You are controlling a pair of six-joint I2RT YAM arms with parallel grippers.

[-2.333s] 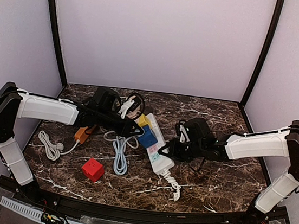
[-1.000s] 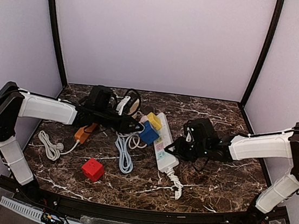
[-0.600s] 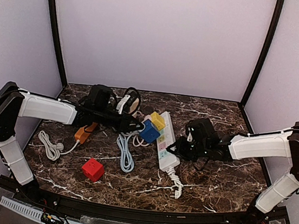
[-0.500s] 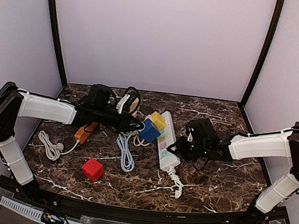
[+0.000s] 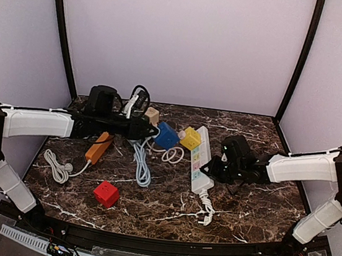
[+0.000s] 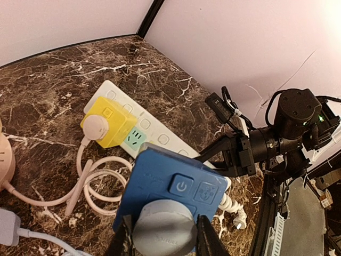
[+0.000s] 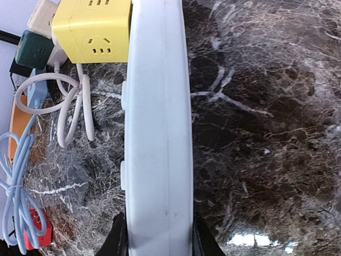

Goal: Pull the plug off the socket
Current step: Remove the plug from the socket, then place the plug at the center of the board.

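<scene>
Item: blue plug (image 6: pixel 176 184) in left gripper (image 6: pixel 162 242), clear of power strip (image 5: pixel 200 160).
The left gripper is closed narrowly on the plug's grey round end, so the blue plug is held between the fingers, apart from the white power strip. A yellow cube plug (image 5: pixel 190 138) is seated at the strip's far end, between the blue plug and the strip. The right gripper (image 7: pixel 158 237) is clamped across the power strip's thickness.

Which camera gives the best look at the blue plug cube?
Left wrist: the blue plug cube fills the foreground, buttons visible, gripped by the left claw. Top external shows it small, apart from the power strip. Right wrist doesn't show it.
</scene>
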